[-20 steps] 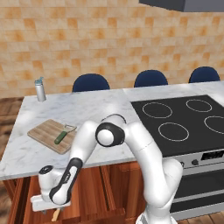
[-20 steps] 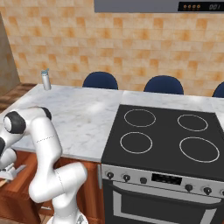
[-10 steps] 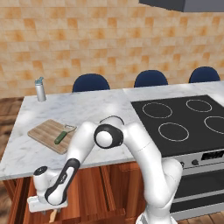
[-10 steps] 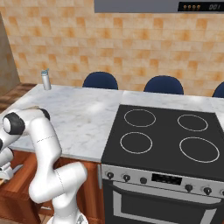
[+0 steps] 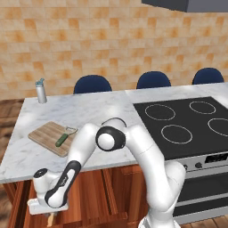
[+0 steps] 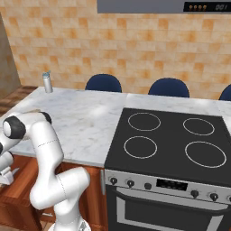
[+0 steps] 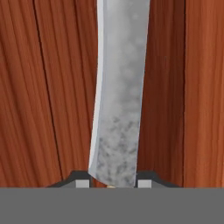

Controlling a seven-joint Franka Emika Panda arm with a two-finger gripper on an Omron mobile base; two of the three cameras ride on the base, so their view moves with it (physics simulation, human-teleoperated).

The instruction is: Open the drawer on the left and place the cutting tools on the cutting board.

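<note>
At the far left of the left base view, the gripper [image 5: 50,213] is reaching down below the counter edge into the open drawer [image 5: 20,202], whose reddish wood is showing beside and under the hand. A sliver of tan, likely the handle of the knife [image 5: 52,219], is poking out just beneath the hand there. In the hand view the knife's grey blade [image 7: 119,96] is running straight up from between the two fingertips [image 7: 81,183], over the wooden drawer floor. The tips are sitting on either side of the blade's base, near it, but whether they are pinching it or merely straddling it I cannot tell.

Further right and farther back, on the marble counter [image 5: 102,111], the cutting board [image 5: 46,135] is lying flat with the green-handled peeler [image 5: 64,136] already resting on its right part. A metal bottle [image 5: 41,91] is standing beyond the board, and the stove top [image 5: 187,124] is taking up the right side.

So the job looks to be in its second half: drawer open, peeler delivered, knife being collected. The next move calls for a firm hold at the handle end, then a straight lift clear of the drawer front and counter lip before swinging up and back to the board.
</note>
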